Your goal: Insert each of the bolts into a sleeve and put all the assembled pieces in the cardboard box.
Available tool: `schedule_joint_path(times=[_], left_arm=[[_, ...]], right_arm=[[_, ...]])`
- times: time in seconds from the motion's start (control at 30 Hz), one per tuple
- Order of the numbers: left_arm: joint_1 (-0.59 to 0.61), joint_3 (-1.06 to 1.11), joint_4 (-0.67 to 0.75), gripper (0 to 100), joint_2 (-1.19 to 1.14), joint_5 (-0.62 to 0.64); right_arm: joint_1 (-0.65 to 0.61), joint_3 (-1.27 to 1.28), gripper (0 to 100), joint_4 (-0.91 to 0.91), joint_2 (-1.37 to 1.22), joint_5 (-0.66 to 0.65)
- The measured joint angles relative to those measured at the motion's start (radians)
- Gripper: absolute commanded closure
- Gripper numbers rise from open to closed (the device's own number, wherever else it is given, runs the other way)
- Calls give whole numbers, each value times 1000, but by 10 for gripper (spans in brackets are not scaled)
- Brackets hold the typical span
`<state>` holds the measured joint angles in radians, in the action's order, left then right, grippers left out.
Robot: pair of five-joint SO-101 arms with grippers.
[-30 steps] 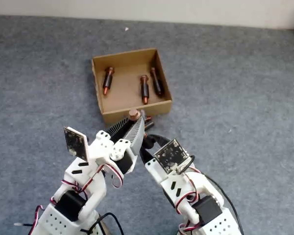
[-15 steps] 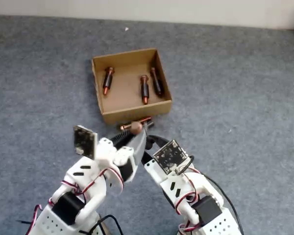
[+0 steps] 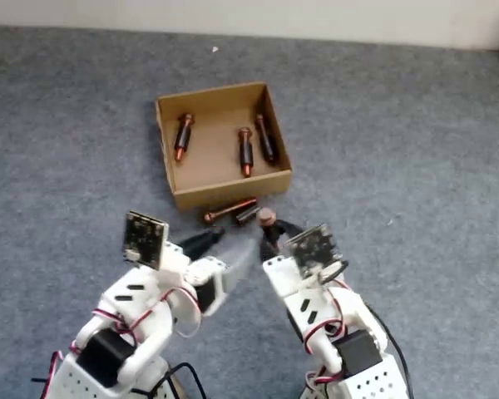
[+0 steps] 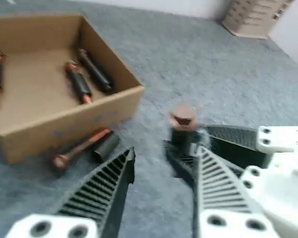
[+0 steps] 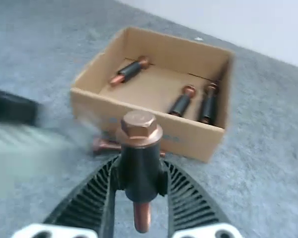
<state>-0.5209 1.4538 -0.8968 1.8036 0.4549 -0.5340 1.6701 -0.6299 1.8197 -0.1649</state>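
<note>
My right gripper (image 5: 139, 191) is shut on a copper bolt seated in a black sleeve (image 5: 139, 166), held upright just in front of the cardboard box (image 3: 224, 189). From above, this piece (image 3: 267, 219) stands right of a loose bolt (image 3: 229, 209) and an empty sleeve (image 3: 248, 215) lying on the carpet by the box's front wall. My left gripper (image 4: 161, 166) is open and holds nothing; it sits left of the held piece (image 4: 183, 126), near the loose bolt (image 4: 79, 148). Three assembled pieces (image 3: 246, 151) lie in the box.
Grey carpet (image 3: 399, 166) covers the whole work surface, with open floor to the right and left of the box. The two arms' bases stand close together at the near edge. A pale wall runs along the far side.
The left gripper has let go of the bolt and sleeve, opened and drawn back toward the near edge. The right gripper has carried the assembled piece to the right.
</note>
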Motion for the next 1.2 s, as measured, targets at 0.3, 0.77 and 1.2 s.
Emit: schedule_joint_path(times=[0.3,0.77,1.2], left_arm=[[296,-69,-124,995,0,-123],[520,118,-166,995,5,-141],[555,209,-166,995,6,-276]], right_arm=[[110,0,994,-21,0,41],[133,-221,994,-256,-117,41],[133,-822,994,-37,-988,41]])
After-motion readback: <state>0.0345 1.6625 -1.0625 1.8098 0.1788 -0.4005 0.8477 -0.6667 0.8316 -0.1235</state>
